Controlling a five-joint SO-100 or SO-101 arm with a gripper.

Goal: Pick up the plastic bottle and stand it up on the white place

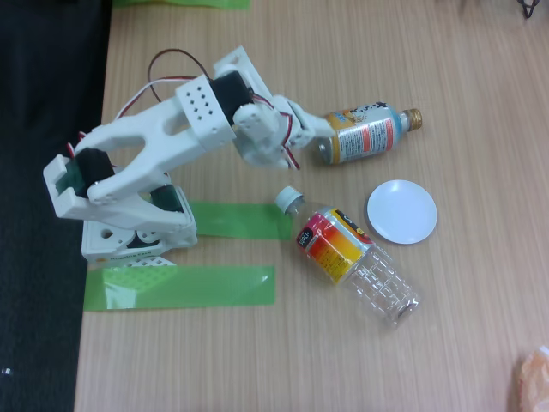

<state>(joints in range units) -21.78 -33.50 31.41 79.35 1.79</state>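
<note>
The plastic bottle (347, 255) lies on its side on the wooden table (463, 86), just left of the white place (401, 211); the gripper (310, 129) (jaw opening indiscernible) reaches toward a metallic bottle-can (364, 133).

In the fixed view, the plastic bottle (350, 256) lies on its side at center-right of the table (257, 360), cap toward upper left. The white place (401, 211) sits just beside it, upper right. The claw (310, 129) nears a metallic bottle-can (364, 134) above.
</note>
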